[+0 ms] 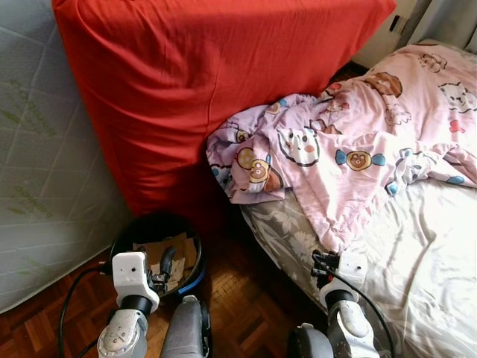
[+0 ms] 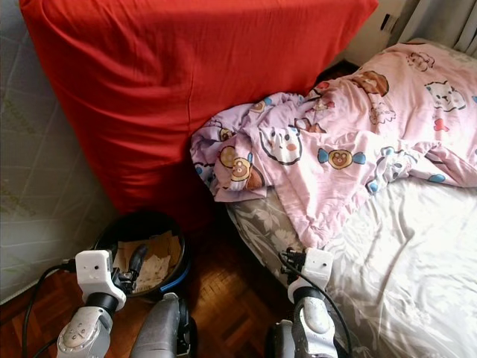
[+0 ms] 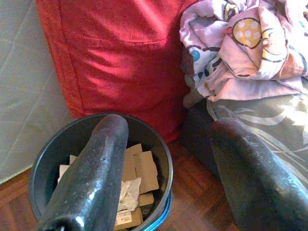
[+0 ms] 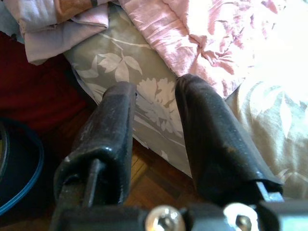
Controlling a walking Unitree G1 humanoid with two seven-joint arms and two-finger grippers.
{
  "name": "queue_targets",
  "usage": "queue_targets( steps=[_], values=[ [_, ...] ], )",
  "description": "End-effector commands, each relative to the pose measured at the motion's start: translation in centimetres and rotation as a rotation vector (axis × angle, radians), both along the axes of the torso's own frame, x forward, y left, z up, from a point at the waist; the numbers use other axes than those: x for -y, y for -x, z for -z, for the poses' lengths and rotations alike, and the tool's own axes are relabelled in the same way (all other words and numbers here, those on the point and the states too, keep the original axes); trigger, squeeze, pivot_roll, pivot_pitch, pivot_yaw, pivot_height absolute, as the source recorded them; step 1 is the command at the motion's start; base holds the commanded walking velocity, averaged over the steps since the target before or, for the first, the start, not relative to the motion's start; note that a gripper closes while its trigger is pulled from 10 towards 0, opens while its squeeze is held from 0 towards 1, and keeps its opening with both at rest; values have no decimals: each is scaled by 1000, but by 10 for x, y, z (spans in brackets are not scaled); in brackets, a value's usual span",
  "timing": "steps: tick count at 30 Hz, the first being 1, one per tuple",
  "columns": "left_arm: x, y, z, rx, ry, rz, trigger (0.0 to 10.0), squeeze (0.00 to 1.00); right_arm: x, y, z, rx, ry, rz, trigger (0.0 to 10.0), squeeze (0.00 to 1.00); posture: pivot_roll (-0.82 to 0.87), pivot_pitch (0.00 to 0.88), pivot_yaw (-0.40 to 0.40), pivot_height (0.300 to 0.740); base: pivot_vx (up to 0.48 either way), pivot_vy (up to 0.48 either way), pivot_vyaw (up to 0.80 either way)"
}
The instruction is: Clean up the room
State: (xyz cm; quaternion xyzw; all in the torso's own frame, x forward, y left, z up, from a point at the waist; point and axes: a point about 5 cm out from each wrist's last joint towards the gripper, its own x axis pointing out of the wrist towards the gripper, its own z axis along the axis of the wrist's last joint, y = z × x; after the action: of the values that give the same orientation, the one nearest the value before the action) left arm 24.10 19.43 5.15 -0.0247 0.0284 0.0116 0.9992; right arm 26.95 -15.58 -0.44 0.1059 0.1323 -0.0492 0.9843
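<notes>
You stand between a bin and a bed, nothing yet picked up. Your left gripper [image 3: 163, 159] hovers over the dark bin [image 1: 195, 277] of cardboard scraps, fingers spread wide and empty. Your right gripper [image 4: 154, 130] hangs by the bed's edge [image 1: 279, 227], fingers parted, holding nothing. A rumpled pink cartoon blanket [image 1: 350, 149] likely comes next; it calls for a forward reach. A red-covered mattress [image 1: 201, 82] leans behind; the floor is parquet [image 1: 246, 298].

A round black plastic bin [image 1: 156, 257] with a blue rim stands upright on the wooden floor [image 1: 246, 306]. Cardboard scraps and crumpled white paper [image 3: 127, 187] lie inside.
</notes>
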Motion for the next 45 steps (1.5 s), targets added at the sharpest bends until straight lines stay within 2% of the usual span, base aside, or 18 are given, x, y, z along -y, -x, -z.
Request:
queue_targets(
  steps=[1,5,19,37,45],
  values=[
    [-3,3,5,-29,9,-4,10000,0,0,3,4,-23,-1,1,10000,0,91,218,-11,632,0,0,0],
    [-3,2,5,-29,10,-2,10000,0,-1,5,4,-20,-3,4,10000,0,93,220,-10,612,0,0,0],
    [-3,2,5,-34,8,0,10000,0,0,2,0,2,-6,13,10000,0,94,219,-9,612,0,0,0],
    [-4,2,4,-33,10,3,10000,0,-2,1,0,5,-14,-2,10000,0,97,221,-6,612,262,0,0],
    [-5,2,4,-33,7,3,10000,0,5,-1,-2,0,6,36,10000,0,99,225,-3,612,287,0,0]
  ],
)
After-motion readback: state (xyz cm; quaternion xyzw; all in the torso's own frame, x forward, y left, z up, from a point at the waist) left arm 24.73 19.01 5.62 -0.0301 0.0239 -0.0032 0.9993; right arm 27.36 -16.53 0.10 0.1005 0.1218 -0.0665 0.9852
